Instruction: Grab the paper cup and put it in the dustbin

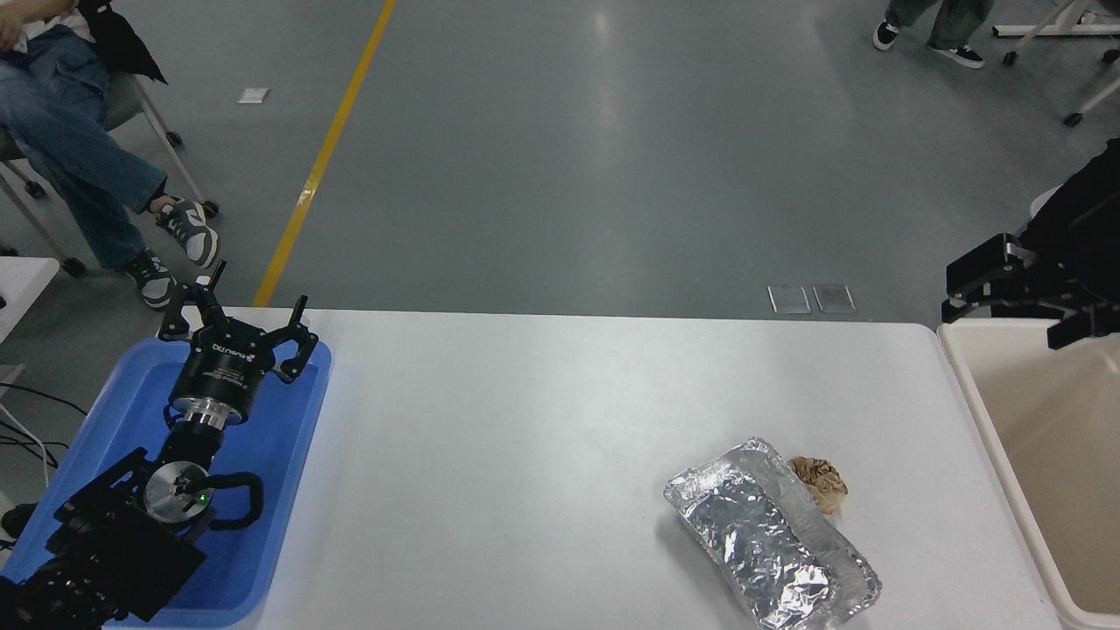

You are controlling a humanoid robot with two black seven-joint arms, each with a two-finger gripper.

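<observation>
A white table [525, 411] seen from above my shoulders. My right gripper [1006, 293] comes in from the right edge and hangs at the far left corner of the dustbin [993, 437], the big cream tub at the table's right end. The gripper shows as a dark block against the floor. It is open and carries nothing.

The paper cup is not visible anywhere: not on the table, not in the visible part of the bin, not in my grip. My guess is that it is already down inside the bin, out of sight.


My left arm is parked at the lower left. The left gripper [241, 315] sits over the blue tray [280, 499], fingers [302, 315] spread and holding nothing.

On the table near the bin lies a foil packet [770, 547], with a crumpled brown paper ball [821, 483] touching its far side.
</observation>
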